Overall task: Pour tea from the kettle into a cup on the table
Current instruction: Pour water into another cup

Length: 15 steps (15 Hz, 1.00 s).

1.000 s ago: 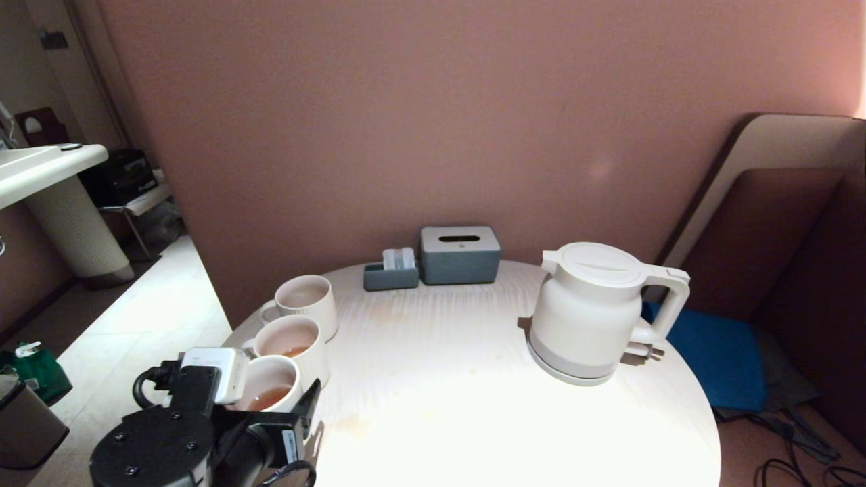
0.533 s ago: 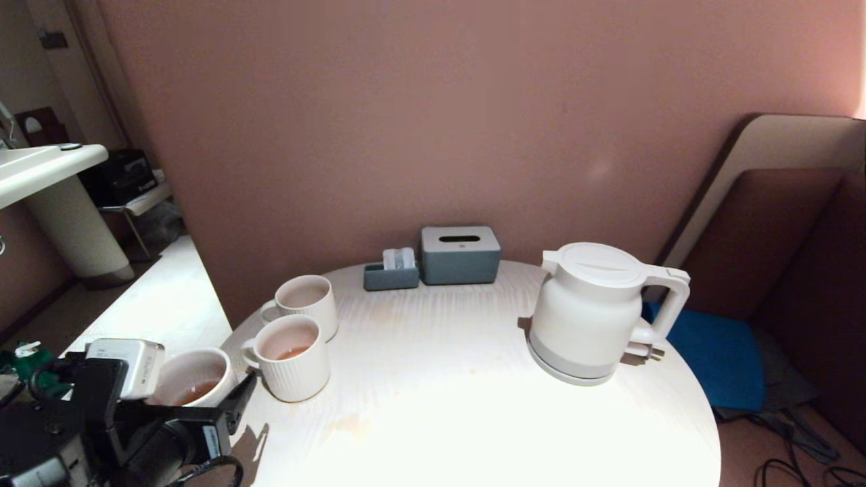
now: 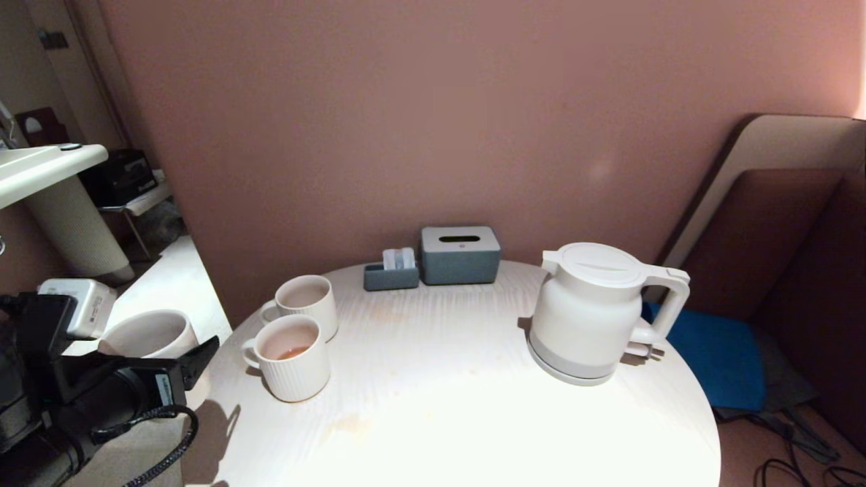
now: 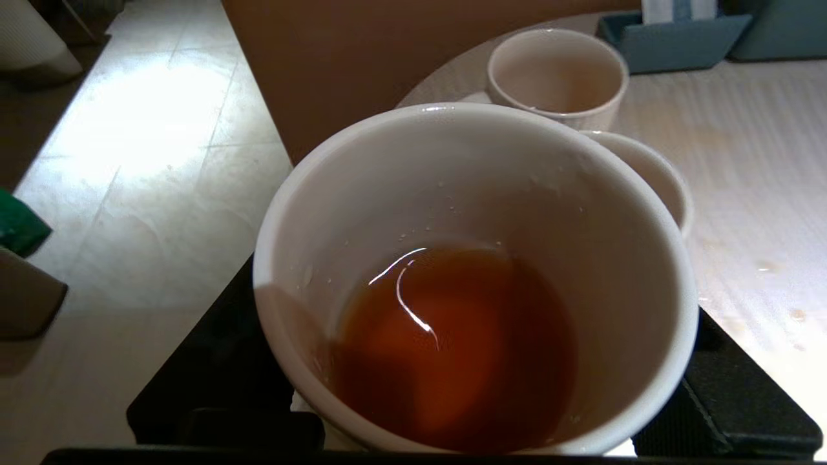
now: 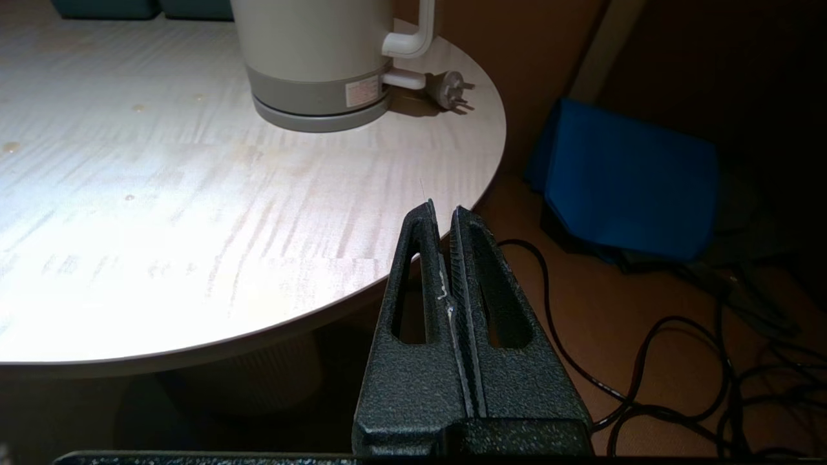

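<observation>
Left end effector (image 3: 152,352) gripping the cup (image 3: 150,334) off the left edge of the counter (image 3: 440,406), above the floor (image 3: 169,291).
Tea (image 4: 452,349) pooled reddish-orange in the bottom of the held cup, black fingers (image 4: 730,394) pressed on both sides of its wall. Two ribbed mugs, near (image 3: 293,365) and far (image 3: 304,303), on the counter's left part, the near one with a little tea. Kettle (image 3: 592,311) upright on the right part, lid on, well apart from the cup. Right end effector (image 5: 442,213) closed, empty, beside the counter's near-right edge.
</observation>
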{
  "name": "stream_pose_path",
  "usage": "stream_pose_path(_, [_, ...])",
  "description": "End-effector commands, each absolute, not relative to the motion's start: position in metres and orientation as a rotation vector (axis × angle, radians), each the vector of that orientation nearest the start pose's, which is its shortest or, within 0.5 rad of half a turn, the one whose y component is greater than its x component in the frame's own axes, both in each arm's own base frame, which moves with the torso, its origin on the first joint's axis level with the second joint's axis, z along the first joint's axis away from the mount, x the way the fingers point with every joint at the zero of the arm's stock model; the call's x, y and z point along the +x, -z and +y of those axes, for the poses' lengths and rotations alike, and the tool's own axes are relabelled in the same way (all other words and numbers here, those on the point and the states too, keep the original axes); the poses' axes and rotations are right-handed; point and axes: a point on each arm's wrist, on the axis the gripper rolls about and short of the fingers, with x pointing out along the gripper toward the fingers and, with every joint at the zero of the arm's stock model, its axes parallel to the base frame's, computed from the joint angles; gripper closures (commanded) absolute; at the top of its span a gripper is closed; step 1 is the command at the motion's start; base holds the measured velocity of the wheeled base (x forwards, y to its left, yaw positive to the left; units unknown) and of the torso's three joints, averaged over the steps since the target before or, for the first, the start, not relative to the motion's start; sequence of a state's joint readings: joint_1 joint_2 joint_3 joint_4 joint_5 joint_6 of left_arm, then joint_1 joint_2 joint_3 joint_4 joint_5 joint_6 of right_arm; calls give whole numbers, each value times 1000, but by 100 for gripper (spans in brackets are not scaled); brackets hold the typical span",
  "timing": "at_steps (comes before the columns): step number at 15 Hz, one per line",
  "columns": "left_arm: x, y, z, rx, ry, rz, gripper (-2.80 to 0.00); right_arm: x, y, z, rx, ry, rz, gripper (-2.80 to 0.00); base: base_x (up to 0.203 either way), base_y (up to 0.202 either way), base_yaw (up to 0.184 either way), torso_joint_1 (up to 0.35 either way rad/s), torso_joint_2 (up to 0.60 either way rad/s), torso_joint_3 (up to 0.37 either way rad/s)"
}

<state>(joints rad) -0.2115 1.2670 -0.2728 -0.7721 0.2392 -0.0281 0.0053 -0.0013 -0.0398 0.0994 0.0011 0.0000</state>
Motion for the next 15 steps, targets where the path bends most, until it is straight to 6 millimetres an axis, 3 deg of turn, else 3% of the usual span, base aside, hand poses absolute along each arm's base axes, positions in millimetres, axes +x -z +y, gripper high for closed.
stream_pose_path(1, [185,-151,-23,45,-40,268,0,-26,-76,0,0,-8,61,0,0,0,0,0,0,0])
stream_pose_path(8, [244,-140,-17,169,-55,163,0,-26,-76,0,0,-8,61,0,0,0,0,0,0,0])
stream_pose_path(11, [258,-151,-18,220,-56,117,0,-26,-76,0,0,-8,61,0,0,0,0,0,0,0])
stream_pose_path(15, [266,-149,-19,262,-55,121,0,-26,-76,0,0,-8,61,0,0,0,0,0,0,0])
